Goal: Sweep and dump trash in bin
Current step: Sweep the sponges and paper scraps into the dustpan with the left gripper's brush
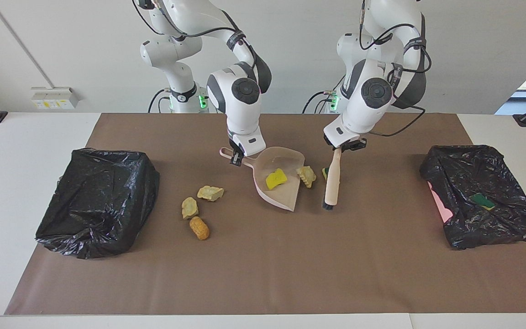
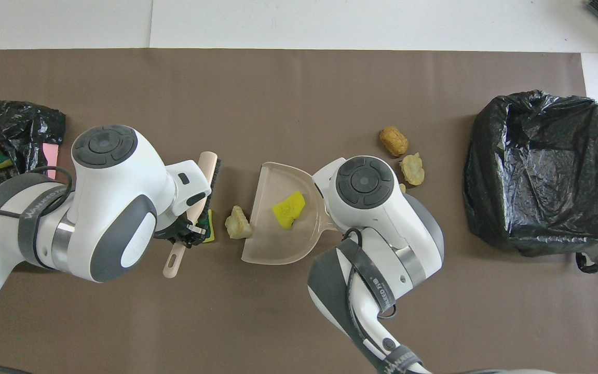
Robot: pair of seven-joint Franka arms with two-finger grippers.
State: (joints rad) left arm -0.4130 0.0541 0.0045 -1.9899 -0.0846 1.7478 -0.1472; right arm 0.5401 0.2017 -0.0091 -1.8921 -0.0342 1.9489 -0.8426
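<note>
My right gripper (image 1: 236,158) is shut on the handle of the pink dustpan (image 1: 286,194), which holds a yellow sponge bit (image 1: 276,179). A beige chunk (image 2: 238,224) lies just outside the pan's open edge. My left gripper (image 1: 343,147) is shut on the beige brush (image 1: 332,183), held beside the pan with its head pointing away from the robots. A green-backed sponge (image 2: 206,228) peeks out under the brush. Two beige chunks (image 1: 210,193) (image 1: 189,207) and an orange lump (image 1: 199,227) lie on the mat toward the right arm's end. The black bin (image 1: 96,201) stands beside them.
A second black-lined bin (image 1: 482,194) at the left arm's end holds a green sponge (image 1: 481,199) and shows its pink (image 1: 439,201) side past the liner. A brown mat (image 1: 263,274) covers the table.
</note>
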